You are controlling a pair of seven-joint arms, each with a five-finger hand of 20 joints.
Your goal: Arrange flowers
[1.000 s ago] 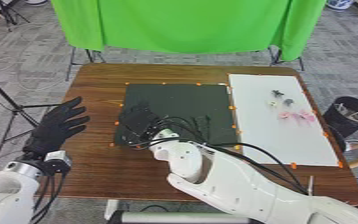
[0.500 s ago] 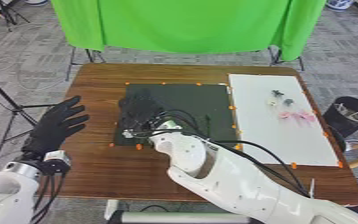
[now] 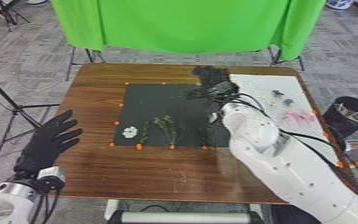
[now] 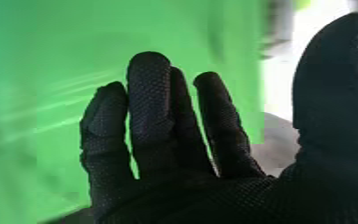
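In the head view my right hand point(image 3: 214, 84) is over the far right corner of the black mat point(image 3: 147, 109), near the white board point(image 3: 263, 84). The right wrist view shows this hand point(image 4: 180, 187) with straight, spread fingers and nothing held. On the mat's near part lie a white flower point(image 3: 129, 132) at the left and green stems point(image 3: 167, 128) beside it. Pink flowers point(image 3: 300, 117) and small dark pieces point(image 3: 288, 102) rest on the white board. My left hand point(image 3: 44, 145), fingers straight, is at the table's left edge.
Orange markers point(image 3: 172, 147) run along the mat's edges. The brown table point(image 3: 95, 102) borders the mat at the left. A dark bin point(image 3: 347, 116) stands off the table's right side, and a green cloth point(image 3: 189, 25) hangs behind the table.
My right hand has moved from the mat's left part to the far right, uncovering the white flower and stems. My left hand has shifted slightly nearer the bottom edge.
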